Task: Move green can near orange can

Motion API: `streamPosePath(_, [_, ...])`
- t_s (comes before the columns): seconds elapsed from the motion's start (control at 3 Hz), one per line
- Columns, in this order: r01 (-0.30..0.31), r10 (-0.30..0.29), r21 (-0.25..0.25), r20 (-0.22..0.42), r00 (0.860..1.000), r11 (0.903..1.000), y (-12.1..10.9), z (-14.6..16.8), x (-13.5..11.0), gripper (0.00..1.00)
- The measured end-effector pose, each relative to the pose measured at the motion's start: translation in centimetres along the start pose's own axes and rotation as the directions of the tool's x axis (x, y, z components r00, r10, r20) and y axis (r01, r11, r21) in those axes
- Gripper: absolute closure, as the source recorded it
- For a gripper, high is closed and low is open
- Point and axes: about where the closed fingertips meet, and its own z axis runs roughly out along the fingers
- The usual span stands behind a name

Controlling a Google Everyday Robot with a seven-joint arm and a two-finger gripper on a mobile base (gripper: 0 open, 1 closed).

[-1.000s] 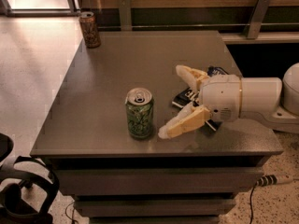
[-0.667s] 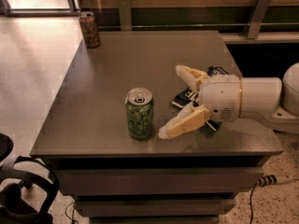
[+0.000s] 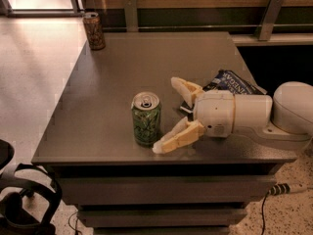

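Hand [image 3: 165,115] with fingers spread sits just beside upright green can [image 3: 146,120].

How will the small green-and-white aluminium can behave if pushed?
The green-and-white aluminium can stands upright, taller than wide: a high push would likely tip it, then it may roll. The smooth grey tabletop suggests a low push slides it. The open two-finger gripper, just right of it, should squeeze gently; thin walls may dent.

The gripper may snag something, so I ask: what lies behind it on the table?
The gripper, fingers open beside the green can, partly hides a dark blue packet with white lettering. Only the packet's far part shows; the rest is covered by the gripper.
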Motion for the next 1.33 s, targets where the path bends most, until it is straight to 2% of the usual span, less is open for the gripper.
streamPosePath(0.33, [-0.003, 0.004, -0.017, 0.075, 0.997, 0.9999, 0.4, 1.4, 0.7, 0.0])
streamPosePath(0.67, [0.007, -0.002, -0.033, 0.149, 0.989, 0.9994, 0.6, 2.9, 0.8, 0.19])
streamPosePath(1.33, [0.012, -0.006, -0.041, 0.15, 0.989, 0.9991, 0.8, 3.2, 0.6, 0.65])
